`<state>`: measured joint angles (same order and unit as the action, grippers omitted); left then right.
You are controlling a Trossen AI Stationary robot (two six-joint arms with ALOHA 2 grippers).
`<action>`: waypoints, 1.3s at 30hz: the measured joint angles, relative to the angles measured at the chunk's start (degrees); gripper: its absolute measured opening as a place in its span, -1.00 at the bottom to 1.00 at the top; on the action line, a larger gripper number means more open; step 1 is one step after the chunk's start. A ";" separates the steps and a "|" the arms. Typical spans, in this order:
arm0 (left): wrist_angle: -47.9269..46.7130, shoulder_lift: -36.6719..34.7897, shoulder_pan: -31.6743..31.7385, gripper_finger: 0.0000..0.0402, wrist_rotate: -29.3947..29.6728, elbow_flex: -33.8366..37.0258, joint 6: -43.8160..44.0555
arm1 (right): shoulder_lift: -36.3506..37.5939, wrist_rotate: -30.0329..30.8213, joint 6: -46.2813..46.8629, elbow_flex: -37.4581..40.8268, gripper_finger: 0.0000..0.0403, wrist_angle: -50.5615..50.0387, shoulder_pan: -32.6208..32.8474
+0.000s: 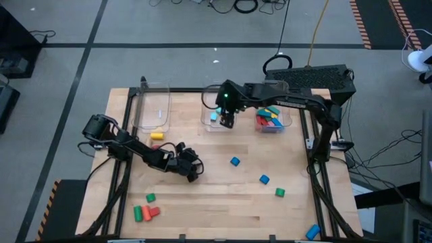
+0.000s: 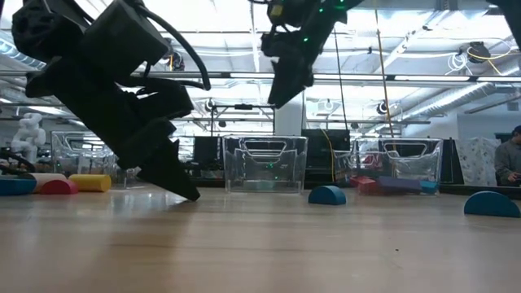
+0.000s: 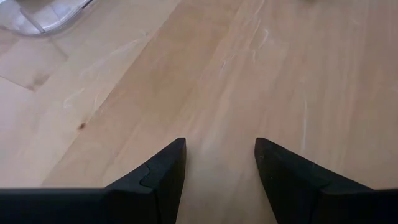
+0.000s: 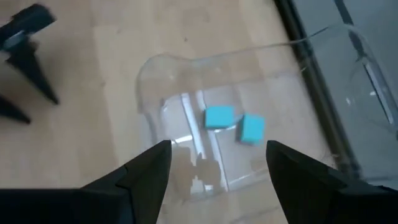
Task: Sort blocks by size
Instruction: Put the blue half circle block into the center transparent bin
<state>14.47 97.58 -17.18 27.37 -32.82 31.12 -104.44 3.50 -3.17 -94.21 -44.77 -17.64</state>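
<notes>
Bench [image 1: 223, 202]: pale wood planks, smooth, fine grain, framed by dark rails.

Nearest edge, left: a cluster of small blocks, a green cylinder [image 1: 150, 198] and two red pieces lying touching each other, a second green piece [image 1: 138, 213] apart behind them. At the near right corner, a blue block [image 1: 312, 232] lies by the rail.

Mid bench, right of centre: three loose blocks well apart from one another, a blue cube [image 1: 234, 161], a blue cylinder [image 1: 264, 179] and a green cylinder [image 1: 279, 192].

Left gripper [image 1: 194, 174]: dark, matte, wedge-shaped fingers [image 3: 163, 171] spread with bare wood between them, holding nothing. The arm reaches in low from the left edge, bent at the elbow, fingers tilted down close to the bench surface.

Behind it, a yellow cylinder [image 1: 156, 136] lies on its side just in front of the left bin [image 1: 152, 108], with a pink piece [image 1: 156, 145] beside it.

Far row: three clear plastic bins with rounded corners. The middle bin [image 4: 249, 112] holds two light-blue cubes [image 4: 219, 117] side by side on its floor. The right bin [image 1: 273, 118] holds a heap of long bars in red, green, blue, pink and yellow.

Right gripper [image 1: 228, 121]: raised over the middle bin, pointing steeply down, fingers [image 4: 146, 168] spread and empty. Its arm stretches across from the far right post.
</notes>
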 joint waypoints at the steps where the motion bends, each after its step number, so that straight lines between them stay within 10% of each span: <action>1: -0.12 0.00 -0.13 -0.03 0.10 0.00 0.07 | 0.76 0.01 0.21 0.87 0.23 -0.24 0.58; 22: 0.03 0.00 1.24 -0.03 2.52 0.00 -0.16 | 18.83 -0.63 4.22 39.10 0.23 18.32 11.43; 39: 1.50 0.02 3.29 -0.03 2.48 0.03 -0.31 | 10.66 -6.04 -0.76 44.30 0.23 34.45 16.19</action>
<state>15.97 97.60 -13.89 29.85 -32.78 30.81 -93.78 -2.53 -3.94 -49.90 -10.32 -1.45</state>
